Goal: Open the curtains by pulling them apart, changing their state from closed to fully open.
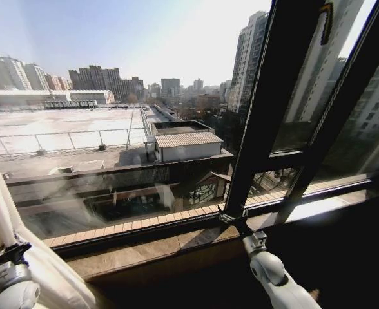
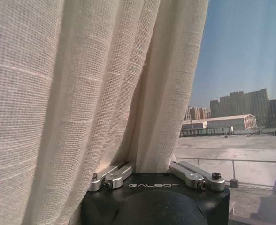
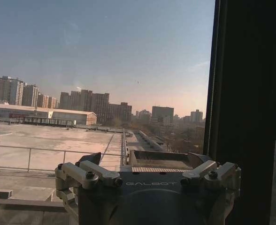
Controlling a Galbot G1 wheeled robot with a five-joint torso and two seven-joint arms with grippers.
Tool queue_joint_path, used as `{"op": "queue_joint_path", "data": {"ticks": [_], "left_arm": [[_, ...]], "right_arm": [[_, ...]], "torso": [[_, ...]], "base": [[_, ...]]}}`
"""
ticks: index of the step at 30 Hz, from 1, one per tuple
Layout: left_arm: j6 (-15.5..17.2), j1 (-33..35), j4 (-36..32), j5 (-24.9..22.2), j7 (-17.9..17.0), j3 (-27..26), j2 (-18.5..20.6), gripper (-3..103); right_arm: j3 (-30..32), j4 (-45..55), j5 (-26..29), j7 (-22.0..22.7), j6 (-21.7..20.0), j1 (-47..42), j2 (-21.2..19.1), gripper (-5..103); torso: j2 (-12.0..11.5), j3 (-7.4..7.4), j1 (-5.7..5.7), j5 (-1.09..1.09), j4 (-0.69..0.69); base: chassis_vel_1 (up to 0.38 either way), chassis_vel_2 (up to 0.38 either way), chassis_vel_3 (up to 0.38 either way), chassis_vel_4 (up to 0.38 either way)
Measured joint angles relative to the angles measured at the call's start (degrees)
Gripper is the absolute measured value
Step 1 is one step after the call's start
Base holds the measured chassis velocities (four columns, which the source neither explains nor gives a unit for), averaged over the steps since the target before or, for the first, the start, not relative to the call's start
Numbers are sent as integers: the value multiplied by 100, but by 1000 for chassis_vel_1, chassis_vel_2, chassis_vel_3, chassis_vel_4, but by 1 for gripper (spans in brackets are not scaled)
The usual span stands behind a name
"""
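At the window's far left, the sheer white pleated curtains [image 1: 9, 257] bunched where our left claw [image 1: 12, 252] clamped a fold; best keep that grip firm. Our right claw [image 1: 236, 224] hung apart, empty, beside the dark window frame [image 1: 267, 122].

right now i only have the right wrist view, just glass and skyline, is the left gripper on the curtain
Observer: Yes. In the left wrist view a gathered fold of the sheer white curtain runs down into the left gripper, which is closed on it.
Operator: where does that curtain sit in the window
Observer: In the head view it is bunched at the far left edge, and the glass beside it is uncovered.
Operator: and where is my right gripper
Observer: The right gripper is low at the window sill, at the foot of the dark frame post, touching no fabric.
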Motion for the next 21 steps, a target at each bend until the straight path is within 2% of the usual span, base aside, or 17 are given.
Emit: {"op": "queue_joint_path", "data": {"ticks": [1,4,8,16,19,21], "left_arm": [[0,0,0,0,0,0,0,0],[2,-373,914,-89,-131,-157,417,0],[15,-501,1319,-170,-147,-203,596,0],[19,-465,1173,-231,-118,-162,476,0],[28,-377,985,-168,-122,-163,396,0],[118,-227,634,-81,-147,-188,241,0]], "right_arm": [[0,0,0,0,0,0,0,100],[-1,0,0,0,0,0,0,100],[-1,0,0,0,0,0,0,100],[0,0,0,0,0,0,0,100],[0,0,0,0,0,0,0,100],[0,0,0,0,0,0,0,100]], "torso": [[0,0,0,0,0],[0,0,0,3,2],[0,0,-1,-1,4],[0,0,-1,1,2],[0,0,-1,2,3],[0,0,-1,3,3]], "base": [[0,0,0,0],[0,0,0,0],[0,0,0,0],[0,0,0,0],[0,0,0,0],[0,0,0,0]]}}
